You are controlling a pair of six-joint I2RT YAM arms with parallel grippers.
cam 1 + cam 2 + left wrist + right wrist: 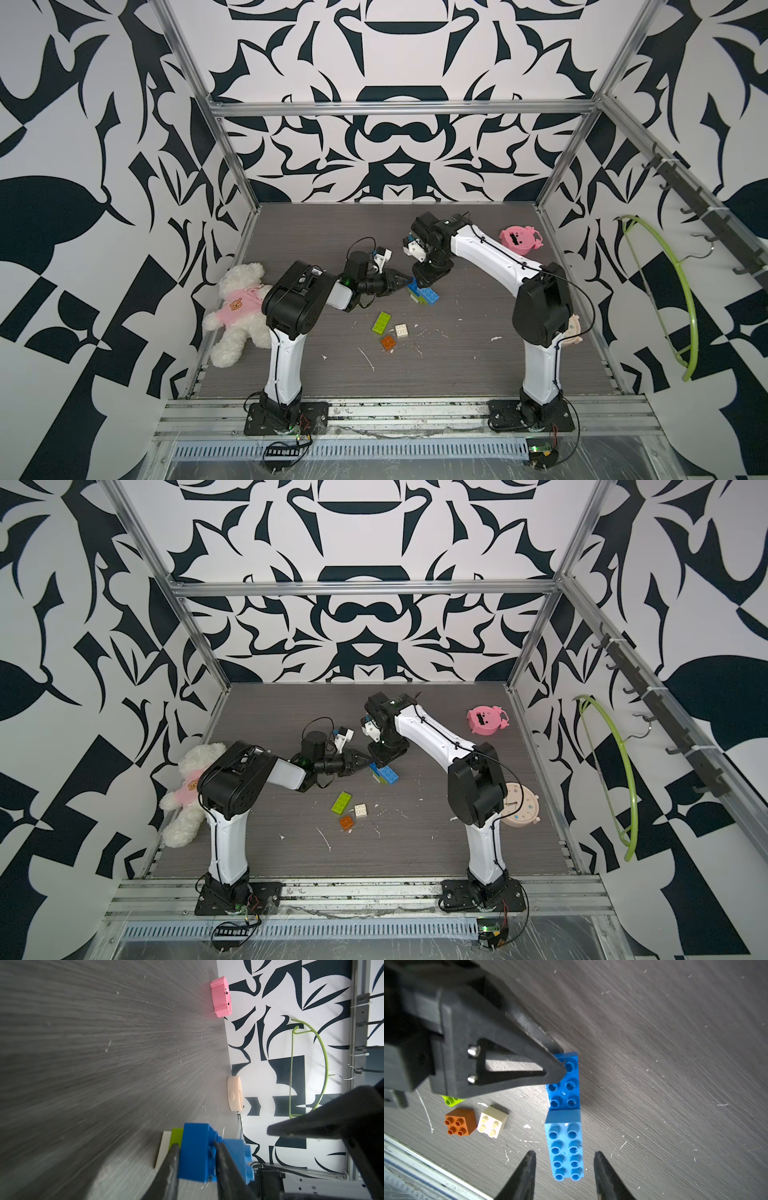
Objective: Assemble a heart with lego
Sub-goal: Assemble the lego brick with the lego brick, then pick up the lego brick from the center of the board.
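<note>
Nearer the table's (pixel 457 374) front edge, the orange brick (pixel 388 342), white brick (pixel 401 330) and lime green brick (pixel 382 322) lay loose, not yet joined. At mid-table the heart (pixel 423 294) was a partial, blue-topped stack. The right pincer (pixel 564 1153) stood apart astride it. The left pincer (pixel 196 1145) hugged it, grip unclear.

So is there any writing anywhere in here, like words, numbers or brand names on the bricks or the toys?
No text can be read anywhere in these pictures.
round clock: marks on its dial, too small to read.
teddy bear: pink shirt shows a little bear face, no words.
blue bricks: nothing legible on the studs.
pink toy: only a face of dark marks.
</note>
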